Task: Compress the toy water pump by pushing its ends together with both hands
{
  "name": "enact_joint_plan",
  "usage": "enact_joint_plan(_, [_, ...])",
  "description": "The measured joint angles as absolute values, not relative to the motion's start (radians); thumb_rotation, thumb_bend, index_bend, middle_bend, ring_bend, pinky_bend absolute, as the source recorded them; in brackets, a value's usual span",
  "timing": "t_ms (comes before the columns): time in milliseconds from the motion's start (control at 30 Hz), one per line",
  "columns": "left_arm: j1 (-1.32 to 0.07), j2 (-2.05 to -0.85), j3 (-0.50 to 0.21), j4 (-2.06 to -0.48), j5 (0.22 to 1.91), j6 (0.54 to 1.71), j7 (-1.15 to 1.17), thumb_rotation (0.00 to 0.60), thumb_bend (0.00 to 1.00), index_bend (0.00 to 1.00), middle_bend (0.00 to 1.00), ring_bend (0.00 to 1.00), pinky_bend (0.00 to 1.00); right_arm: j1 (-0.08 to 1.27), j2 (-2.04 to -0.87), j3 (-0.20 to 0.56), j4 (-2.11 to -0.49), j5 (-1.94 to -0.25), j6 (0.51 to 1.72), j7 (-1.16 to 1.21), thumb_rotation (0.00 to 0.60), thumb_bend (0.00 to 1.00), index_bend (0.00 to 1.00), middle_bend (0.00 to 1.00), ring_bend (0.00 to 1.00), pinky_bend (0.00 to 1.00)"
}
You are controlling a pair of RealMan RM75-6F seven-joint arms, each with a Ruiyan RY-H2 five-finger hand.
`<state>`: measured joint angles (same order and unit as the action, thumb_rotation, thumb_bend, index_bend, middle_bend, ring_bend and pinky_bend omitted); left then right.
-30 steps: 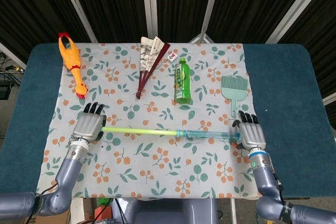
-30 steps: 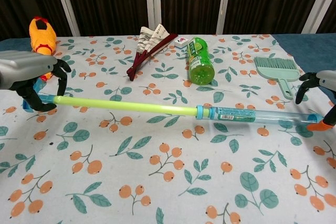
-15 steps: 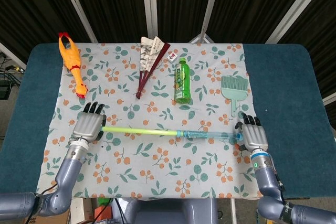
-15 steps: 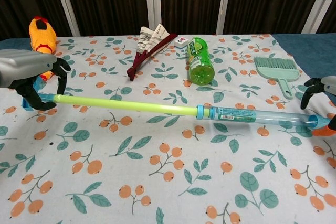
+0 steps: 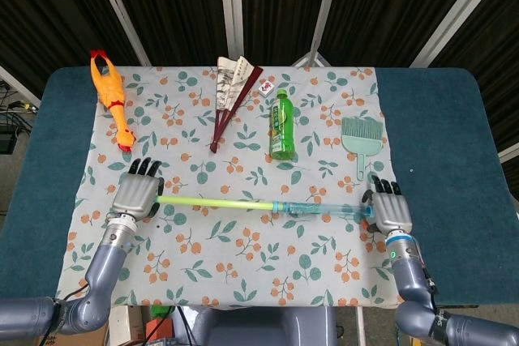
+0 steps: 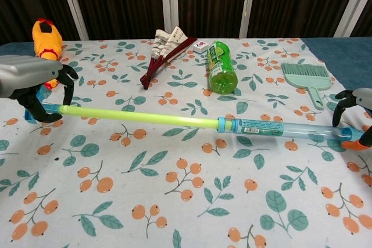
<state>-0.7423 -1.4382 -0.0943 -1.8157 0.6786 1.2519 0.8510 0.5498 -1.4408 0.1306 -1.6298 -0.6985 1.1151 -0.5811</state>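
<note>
Now the left hand [image 6: 35,88] curls around the yellow rod end of the pump [image 6: 232,125], low left. The right hand [image 6: 356,104] cups the blue tip at the right edge, fingers apart. Push both ends in straight and slow.

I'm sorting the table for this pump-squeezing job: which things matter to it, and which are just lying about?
For the job:
- toy water pump, lying across the cloth
- left hand at its yellow rod end
- right hand at its clear barrel end

Lying about:
- rubber chicken
- folded fan
- green bottle
- small brush
</note>
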Motion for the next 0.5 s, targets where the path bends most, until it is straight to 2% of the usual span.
enact_joint_plan(500, [-0.74, -1.438, -0.09, -1.809, 0.68, 1.247, 0.843, 0.6, 0.48, 0.59, 0.08, 0.0, 0.02, 0.557, -1.45, 0.123, -1.615, -0.667, 1.115, -0.601, 0.6, 0.39, 0.44, 0.0, 0.0, 0.0])
